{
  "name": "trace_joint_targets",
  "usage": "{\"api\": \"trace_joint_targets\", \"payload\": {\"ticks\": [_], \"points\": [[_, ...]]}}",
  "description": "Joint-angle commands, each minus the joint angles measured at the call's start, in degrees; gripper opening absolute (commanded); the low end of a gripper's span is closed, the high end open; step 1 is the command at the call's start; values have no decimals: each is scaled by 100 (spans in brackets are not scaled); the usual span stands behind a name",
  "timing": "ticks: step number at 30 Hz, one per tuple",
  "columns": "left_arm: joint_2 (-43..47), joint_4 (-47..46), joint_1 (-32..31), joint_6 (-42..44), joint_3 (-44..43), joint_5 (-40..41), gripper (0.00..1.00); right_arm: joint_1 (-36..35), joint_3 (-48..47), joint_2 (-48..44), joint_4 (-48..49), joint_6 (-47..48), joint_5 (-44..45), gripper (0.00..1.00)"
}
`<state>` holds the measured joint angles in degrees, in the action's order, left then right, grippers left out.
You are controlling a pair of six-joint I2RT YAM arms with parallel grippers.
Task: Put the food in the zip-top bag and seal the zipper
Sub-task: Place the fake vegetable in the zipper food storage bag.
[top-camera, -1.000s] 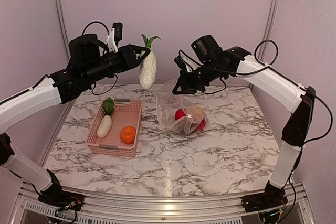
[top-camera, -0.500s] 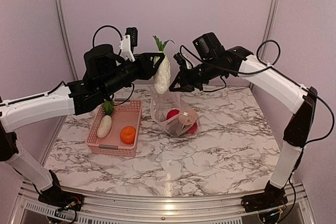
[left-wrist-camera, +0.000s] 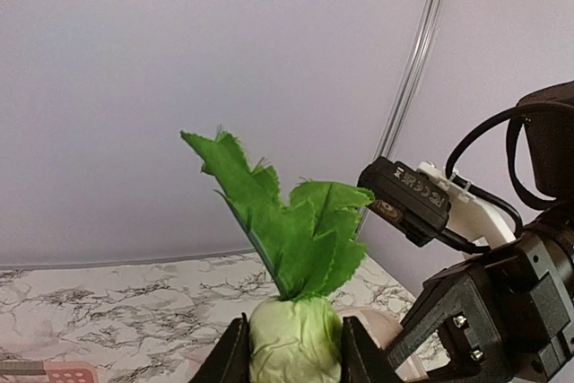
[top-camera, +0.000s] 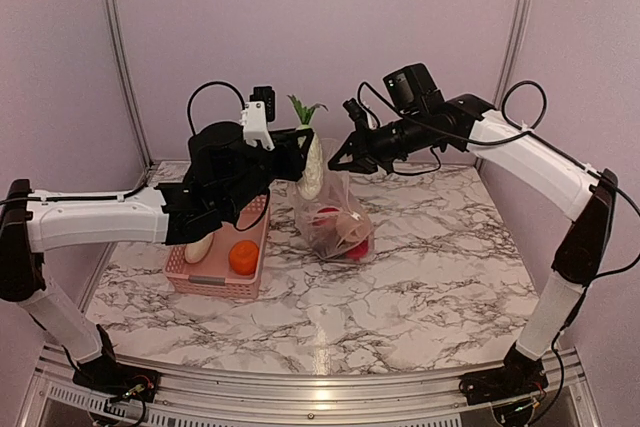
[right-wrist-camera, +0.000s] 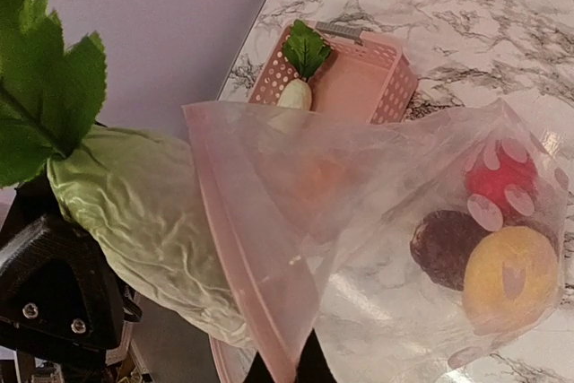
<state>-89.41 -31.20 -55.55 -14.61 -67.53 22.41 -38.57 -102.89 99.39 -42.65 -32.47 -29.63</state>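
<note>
My left gripper is shut on a napa cabbage with green leaves, holding it upright right beside the mouth of the zip-top bag. In the left wrist view both fingers clamp the cabbage below its leaves. My right gripper is shut on the bag's mouth edge and holds it lifted. In the right wrist view the zipper runs down to my right gripper, with the cabbage just outside it. Inside the bag lie a red piece, a brown piece and a yellow fruit.
The pink basket stands left of the bag, partly under my left arm. It holds a white radish and an orange. The purple back wall and its metal posts rise close behind both grippers.
My left arm has lowered the cabbage and moved it slightly right, by the bag's mouth. My right gripper has lifted the bag's edge slightly up and right.
</note>
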Motion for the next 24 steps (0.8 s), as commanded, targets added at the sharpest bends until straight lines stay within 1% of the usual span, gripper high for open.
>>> {"api": "trace_joint_targets", "payload": {"ticks": [1, 5, 7, 11, 13, 16, 20, 22, 24], "points": [[-347, -495, -117, 302, -56, 559, 14, 64, -3, -166, 277, -137, -164, 0], [-609, -588, -190, 463, -201, 758, 21, 69, -3, -149, 320, -178, -208, 0], [-736, -575, -232, 563, -301, 986, 29, 88, -12, -148, 334, -211, -223, 0], [-846, -472, -281, 627, -468, 1363, 48, 132, 4, -173, 396, -282, -198, 0], [-848, -293, -294, 593, -634, 1477, 62, 167, 46, -187, 447, -326, -184, 0], [-779, -66, -344, 698, -925, 1522, 74, 191, 146, -214, 571, -410, -201, 0], [-543, 143, -417, 873, -1293, 1328, 80, 197, 261, -217, 642, -430, -169, 0], [-360, 433, -447, 840, -1378, 1249, 80, 200, 279, -207, 653, -417, -158, 0], [-166, 1014, -449, 603, -1430, 1348, 79, 195, 253, -185, 638, -374, -120, 0]]}}
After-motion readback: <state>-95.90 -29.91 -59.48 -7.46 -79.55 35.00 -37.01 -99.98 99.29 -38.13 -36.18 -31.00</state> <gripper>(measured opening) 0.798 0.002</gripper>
